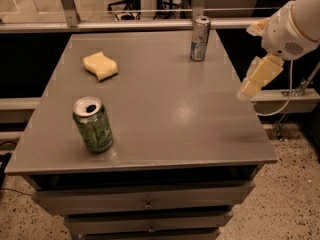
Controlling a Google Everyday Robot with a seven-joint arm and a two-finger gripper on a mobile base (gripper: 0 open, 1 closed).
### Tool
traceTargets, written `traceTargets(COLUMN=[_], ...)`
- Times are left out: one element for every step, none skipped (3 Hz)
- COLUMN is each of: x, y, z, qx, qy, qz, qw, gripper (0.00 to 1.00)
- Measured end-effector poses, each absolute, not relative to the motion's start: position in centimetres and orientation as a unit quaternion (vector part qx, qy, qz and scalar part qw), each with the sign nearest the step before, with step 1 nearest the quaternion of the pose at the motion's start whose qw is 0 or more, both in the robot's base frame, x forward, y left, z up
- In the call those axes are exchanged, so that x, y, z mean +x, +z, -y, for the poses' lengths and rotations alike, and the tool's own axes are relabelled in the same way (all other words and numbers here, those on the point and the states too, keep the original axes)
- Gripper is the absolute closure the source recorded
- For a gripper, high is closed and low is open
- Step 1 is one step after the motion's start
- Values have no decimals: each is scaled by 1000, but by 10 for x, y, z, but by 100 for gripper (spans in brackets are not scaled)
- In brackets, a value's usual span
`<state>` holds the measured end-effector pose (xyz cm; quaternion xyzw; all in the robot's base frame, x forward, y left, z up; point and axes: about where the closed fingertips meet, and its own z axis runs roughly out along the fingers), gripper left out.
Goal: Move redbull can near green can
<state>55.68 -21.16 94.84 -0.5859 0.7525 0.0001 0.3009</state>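
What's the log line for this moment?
redbull can: far right, upright | green can: near left, upright | pincer: by table right edge, touching neither can | task: undone

Yellow sponge [100, 66] on grey table [165, 119]

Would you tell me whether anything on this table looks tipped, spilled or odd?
Nothing stands out: the redbull can and green can stand upright, the sponge lies flat, and the hand hangs right of the table.

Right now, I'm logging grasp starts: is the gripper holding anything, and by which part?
Nothing is held. The gripper hangs by the right edge of the table, apart from the redbull can at the back and the green can near the front.
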Motion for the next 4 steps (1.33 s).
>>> traceTargets(x=[618,679,724,764], y=[946,946,952,956], z=[199,187,179,177], qx=[-549,-495,-449,-413], qy=[17,45,69,70], qz=[-753,-760,-762,-764], qw=[362,418,461,490], gripper=[0,0,0,0])
